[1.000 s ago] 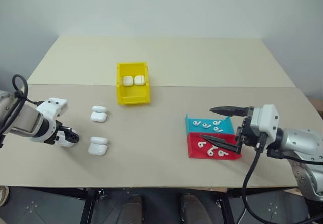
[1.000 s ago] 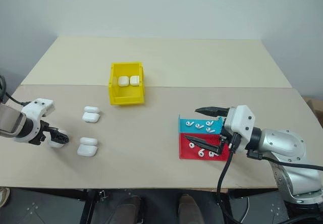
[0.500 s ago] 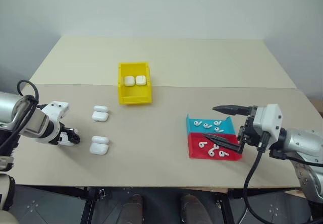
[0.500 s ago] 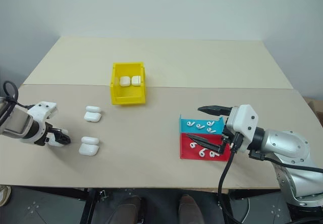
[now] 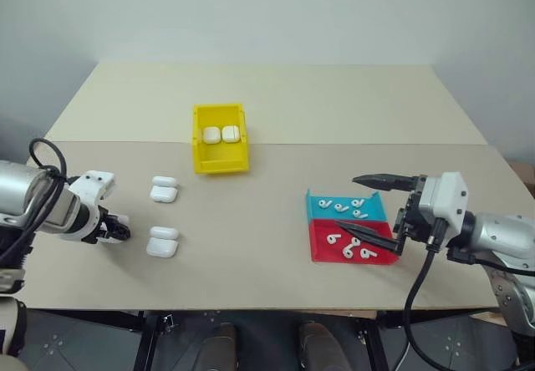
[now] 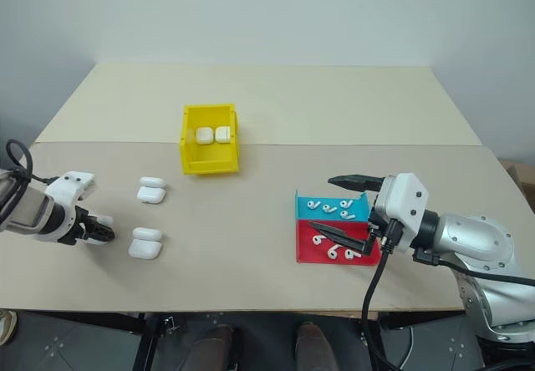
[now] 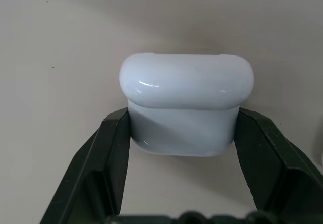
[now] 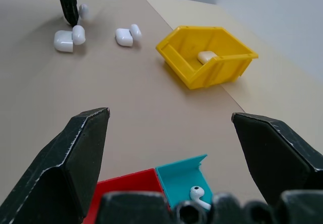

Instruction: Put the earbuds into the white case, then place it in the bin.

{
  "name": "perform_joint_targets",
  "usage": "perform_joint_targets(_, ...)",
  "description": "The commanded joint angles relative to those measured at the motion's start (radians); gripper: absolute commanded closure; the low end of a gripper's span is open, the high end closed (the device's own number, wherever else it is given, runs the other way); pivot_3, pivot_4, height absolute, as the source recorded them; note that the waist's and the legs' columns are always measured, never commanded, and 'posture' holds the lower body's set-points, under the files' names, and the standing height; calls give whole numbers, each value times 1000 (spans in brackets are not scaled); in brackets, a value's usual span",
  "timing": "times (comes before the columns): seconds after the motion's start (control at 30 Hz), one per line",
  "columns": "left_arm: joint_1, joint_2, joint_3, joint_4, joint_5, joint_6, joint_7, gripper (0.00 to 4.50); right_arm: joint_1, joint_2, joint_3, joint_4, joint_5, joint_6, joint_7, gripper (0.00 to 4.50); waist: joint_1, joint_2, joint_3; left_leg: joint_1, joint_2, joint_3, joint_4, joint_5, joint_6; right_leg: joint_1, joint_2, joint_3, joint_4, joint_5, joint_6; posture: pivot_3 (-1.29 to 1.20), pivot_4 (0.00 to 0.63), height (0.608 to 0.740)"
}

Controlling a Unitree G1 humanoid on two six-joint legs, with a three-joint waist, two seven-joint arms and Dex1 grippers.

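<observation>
On the beige counter (image 5: 276, 212), left side: left gripper (image 7: 181, 133), black two-fingered, jaws clenched on a small glossy white rounded case (image 7: 185, 103) with its hinged lid open, the fingers pressing both flanks of the case body as seen in the left wrist view; in the head views this gripper sits low at the counter's left edge. Just right of it: two more glossy white cases, lids flipped open, one nearer the robot (image 5: 163, 242), one farther (image 5: 164, 189), well apart from each other. Farther back, centre-left: small bright yellow rectangular plastic bin (image 5: 220, 164), holding two white cases (image 5: 221, 134) side by side at its rear. Right side: shallow blue plastic tray (image 5: 318, 210) and shallow red plastic tray (image 5: 321, 252), touching, the blue one behind the red; each carries several tiny glossy white stemmed earbuds (image 5: 349, 210), loose. Right gripper (image 5: 373, 212), black two-fingered, jaws released and spread wide, empty, held level above the two trays and pointing toward the robot's left.
</observation>
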Motion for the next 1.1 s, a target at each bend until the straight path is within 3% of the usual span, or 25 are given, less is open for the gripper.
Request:
perform_joint_targets(0.03,13,2,100,-14,90,-3,38,1723,-14,-3,-13,-19,-3,-15,-11,0,0,0,0,0,0,0,0,0,0,0,0,0,0,0,0,0,150,740)
perform_joint_targets(0.17,88,-55,357,-140,179,-193,126,1723,-21,10,-4,-9,-15,-28,-23,0,2,-1,0,-3,0,-1,0,0,0,-2,0,0,-1,0,0,0,150,740)
perform_joint_targets(0.27,183,-240,620,-348,196,-525,158,1723,-26,32,4,-6,-28,-34,-47,0,9,-1,0,-5,0,-6,0,0,0,-3,-2,-1,-2,0,0,0,150,740)
perform_joint_targets(0.4,239,-370,650,-473,164,-705,72,1723,-37,56,11,-19,-37,-26,-77,0,16,-2,-1,-6,0,-8,1,0,0,-2,-5,-1,-1,1,0,0,150,740)
perform_joint_targets(0.5,187,-479,711,-481,-8,-770,-39,1723,-42,53,-4,-28,-23,-15,-82,0,22,-3,-1,-4,-1,-8,1,0,0,-1,-6,-2,-1,1,1,0,150,740)
perform_joint_targets(0.63,79,-521,637,-416,-113,-814,-204,1723,-80,6,-26,-30,39,77,-82,0,19,-3,-1,-5,-1,-7,3,0,0,0,-3,-2,-1,2,1,0,150,740)
perform_joint_targets(0.8,52,-601,508,-400,-195,-933,-499,1723,-191,-235,-10,-71,203,388,-16,0,13,-2,-2,-5,-1,-7,3,-1,1,0,-3,-1,-2,2,1,0,150,740)
perform_joint_targets(0.93,49,-629,415,-357,-262,-959,-749,1723,-254,-416,108,-60,157,503,64,0,3,-2,-2,-5,0,-3,3,-1,1,0,-1,-2,-3,1,0,0,150,740)
perform_joint_targets(1.1,38,-653,301,-296,-195,-1048,-914,1723,-363,-506,262,-69,114,659,69,0,-3,-2,-2,-5,0,-1,4,-1,1,0,-1,-1,-2,1,0,0,150,740)
